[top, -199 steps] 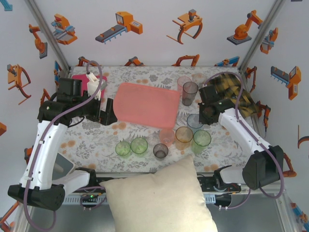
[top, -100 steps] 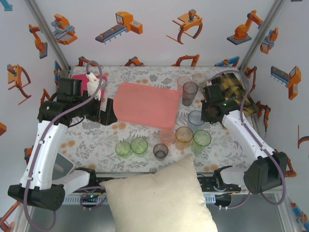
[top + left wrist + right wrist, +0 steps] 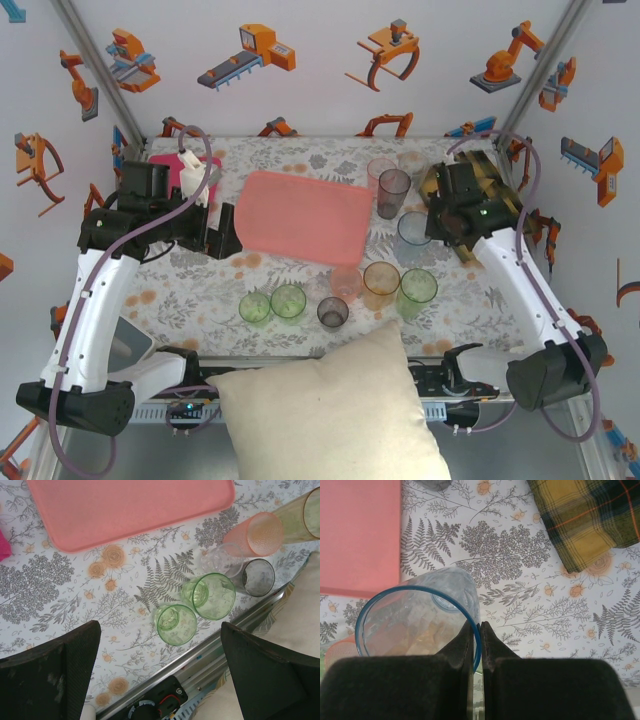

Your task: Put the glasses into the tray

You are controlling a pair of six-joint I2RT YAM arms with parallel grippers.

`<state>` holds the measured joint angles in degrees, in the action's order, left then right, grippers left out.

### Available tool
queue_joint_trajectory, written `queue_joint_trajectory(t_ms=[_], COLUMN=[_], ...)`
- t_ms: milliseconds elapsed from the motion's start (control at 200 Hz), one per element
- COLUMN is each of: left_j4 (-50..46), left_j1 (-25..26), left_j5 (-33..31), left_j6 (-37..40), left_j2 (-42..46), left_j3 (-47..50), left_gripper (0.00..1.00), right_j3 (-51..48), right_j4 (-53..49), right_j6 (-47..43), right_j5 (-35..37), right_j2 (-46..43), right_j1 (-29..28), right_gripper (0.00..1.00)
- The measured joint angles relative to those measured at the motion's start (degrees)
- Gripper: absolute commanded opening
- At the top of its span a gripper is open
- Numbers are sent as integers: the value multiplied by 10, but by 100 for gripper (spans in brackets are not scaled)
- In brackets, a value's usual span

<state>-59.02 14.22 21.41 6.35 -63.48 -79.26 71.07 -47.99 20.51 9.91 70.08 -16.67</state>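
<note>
The salmon-pink tray [image 3: 300,215] lies flat at the table's middle, bare. My right gripper [image 3: 480,629] is shut on the rim of a blue-rimmed glass [image 3: 417,615], one finger inside and one outside, holding it [image 3: 413,228] lifted just right of the tray [image 3: 360,535]. Pink [image 3: 379,172] and grey [image 3: 393,190] glasses stand behind it. Along the near side stand two green glasses [image 3: 254,307] [image 3: 288,300], a grey one [image 3: 332,312], a pink one [image 3: 346,283], an orange one [image 3: 381,278] and a green one [image 3: 418,288]. My left gripper [image 3: 222,232] hangs open left of the tray, with nothing between its fingers [image 3: 65,675].
A plaid cloth [image 3: 490,185] lies at the far right behind my right arm. A magenta cloth [image 3: 168,165] sits at the far left. A cream pillow [image 3: 330,410] covers the near edge. The table's metal front rail [image 3: 210,655] runs along the near edge.
My right gripper has carried the blue-rimmed glass up and toward the far side, away from the near row of glasses. The left arm has not moved.
</note>
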Motion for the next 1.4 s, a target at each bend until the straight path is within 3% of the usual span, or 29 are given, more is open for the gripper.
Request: queue_joint_trajectory(t_ms=[350, 651, 946, 1402], left_j4=[20, 40, 48, 55], left_j1=[-38, -83, -126, -173], left_j5=[-49, -82, -129, -126], left_j6=[-30, -63, -92, -108], left_j2=[-3, -5, -4, 22], left_j3=[0, 11, 14, 18], left_gripper=[97, 97, 97, 97], right_j3=[103, 281, 428, 720], right_j4=[-43, -74, -70, -65], right_j6=[-7, -9, -8, -3], right_j5=[-1, 18, 34, 22], right_j2=[28, 144, 304, 602], right_j1=[-5, -93, -192, -305], right_gripper=[0, 0, 0, 0])
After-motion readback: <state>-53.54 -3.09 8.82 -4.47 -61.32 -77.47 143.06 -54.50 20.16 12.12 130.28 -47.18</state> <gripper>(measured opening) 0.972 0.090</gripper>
